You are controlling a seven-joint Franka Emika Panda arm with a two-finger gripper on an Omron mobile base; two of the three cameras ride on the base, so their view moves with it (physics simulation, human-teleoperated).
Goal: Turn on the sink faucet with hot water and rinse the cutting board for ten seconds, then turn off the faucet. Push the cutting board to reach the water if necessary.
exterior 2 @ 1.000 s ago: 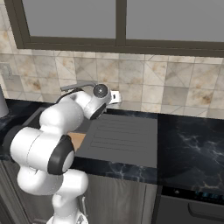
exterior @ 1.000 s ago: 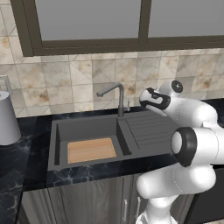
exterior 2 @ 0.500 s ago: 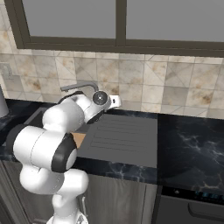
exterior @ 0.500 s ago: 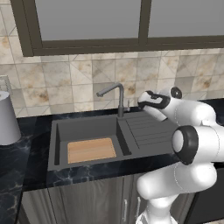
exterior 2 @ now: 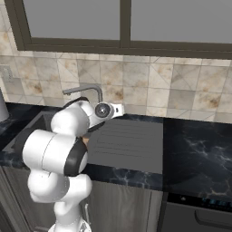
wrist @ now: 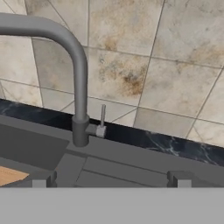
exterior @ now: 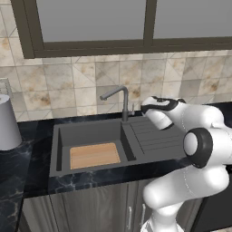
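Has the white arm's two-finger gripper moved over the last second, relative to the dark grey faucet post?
Yes. In the left base view the gripper has shifted left over the ribbed drainboard, closing on the faucet post. The jaws stand open.

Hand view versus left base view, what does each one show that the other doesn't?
Hand view alone: the small upright side lever at the base of the slim dark grey faucet, seen close.

Left base view alone: the whole light-tan wooden cutting board lying in the dark grey basin, a grey cylindrical container on the counter, the window frame, the open end effector.

Both: faucet, tiled wall, ribbed drainboard.
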